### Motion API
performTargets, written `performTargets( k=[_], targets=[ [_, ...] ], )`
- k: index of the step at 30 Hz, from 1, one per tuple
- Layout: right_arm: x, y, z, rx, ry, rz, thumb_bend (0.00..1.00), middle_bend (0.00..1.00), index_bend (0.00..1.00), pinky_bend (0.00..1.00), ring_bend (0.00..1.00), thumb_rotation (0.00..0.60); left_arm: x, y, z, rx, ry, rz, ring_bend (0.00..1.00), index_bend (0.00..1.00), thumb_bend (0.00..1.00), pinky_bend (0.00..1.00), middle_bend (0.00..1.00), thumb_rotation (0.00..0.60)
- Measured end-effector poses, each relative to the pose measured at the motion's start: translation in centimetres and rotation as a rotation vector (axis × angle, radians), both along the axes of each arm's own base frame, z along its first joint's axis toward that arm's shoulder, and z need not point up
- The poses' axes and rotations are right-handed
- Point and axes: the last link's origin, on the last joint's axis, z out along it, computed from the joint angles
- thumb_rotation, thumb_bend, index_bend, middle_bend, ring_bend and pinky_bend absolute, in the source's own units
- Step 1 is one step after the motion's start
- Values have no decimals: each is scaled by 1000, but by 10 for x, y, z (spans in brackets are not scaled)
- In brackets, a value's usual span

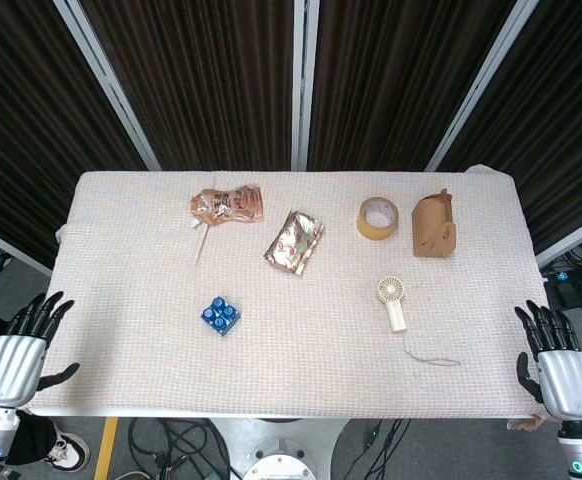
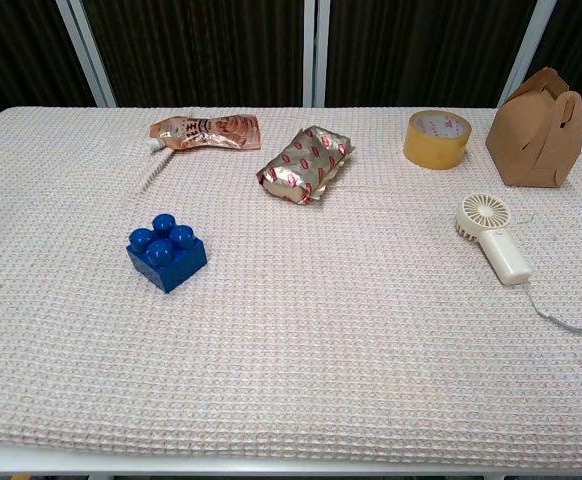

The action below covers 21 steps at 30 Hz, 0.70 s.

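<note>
1. Our left hand (image 1: pixel 16 355) hangs off the near left corner of the table (image 1: pixel 121 300), fingers spread and holding nothing. It shows in the head view only.

2. Our right hand (image 1: pixel 556 365) hangs off the near right corner, fingers likewise spread and empty. The chest view shows neither hand.

3. Nearest our left hand, though well apart from it, is the blue block (image 1: pixel 219 316), sitting studs-up on the cloth in the near left part of the table.

4. Nearest our right hand is the white fan (image 1: pixel 392 300), lying flat with its head toward the far side and its handle toward us. Its thin cord (image 1: pixel 429 358) trails to the near right, ending well short of our hand.

5. Along the far side, from left to right, lie the orange pouch (image 1: pixel 228 204), the foil packet (image 1: pixel 295 240), the tape roll (image 1: pixel 378 218) and the brown box (image 1: pixel 435 224). The box stands upright just beside the tape; we cannot tell from the head view whether they touch, and in the chest view there is a gap between them.

6. We judge that no handling has begun: nothing is gripped, touched or lifted, and every item lies apart from the others on the cloth. All of the work is left, starting with a reach in over the table edge by one hand or the other.
</note>
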Motion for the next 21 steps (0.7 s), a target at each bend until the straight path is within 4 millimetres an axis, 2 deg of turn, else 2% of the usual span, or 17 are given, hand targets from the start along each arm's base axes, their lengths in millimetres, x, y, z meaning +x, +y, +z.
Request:
performTargets(
  k=[1, 3, 4, 5, 6, 11, 13, 21],
  targets=[
    [0, 0, -1, 6, 2, 2, 1000, 62, 0, 76, 34, 600, 0, 0, -1, -2, -4, 0, 0, 112, 0, 171, 44, 600],
    [0, -1, -2, 16, 14, 4, 1000, 267, 0, 322, 256, 600, -1, -1, -3, -4, -13, -1, 0, 112, 0, 171, 44, 600],
    [1, -1, -3, 24, 22, 6, 1000, 416, 0, 476, 430, 600, -2, -2, -5, -5, -19, 0, 0, 112, 0, 171, 44, 600],
    [1, -2, -4, 32, 22, 6, 1000, 549, 0, 593, 570, 600, -2, -2, -7, -6, -29, 1, 0, 112, 0, 171, 45, 600],
    [2, -2, -5, 41, 17, 4, 1000, 643, 0, 663, 659, 600, -3, -3, -8, -9, -33, 1, 0, 112, 0, 171, 44, 600],
    [0, -5, -17, 116, -30, -31, 1000, 854, 0, 774, 837, 600, -3, -3, -9, -14, -29, -9, 0, 112, 0, 172, 45, 600],
    [-1, -7, -25, 148, -43, -46, 1000, 900, 0, 799, 878, 600, -3, -2, -8, -12, -28, -9, 0, 112, 0, 172, 45, 600],
    [6, -20, -50, 249, -36, -74, 1000, 910, 0, 804, 893, 600, -6, -3, -8, -17, -26, -4, 0, 112, 0, 173, 45, 600]
  ],
)
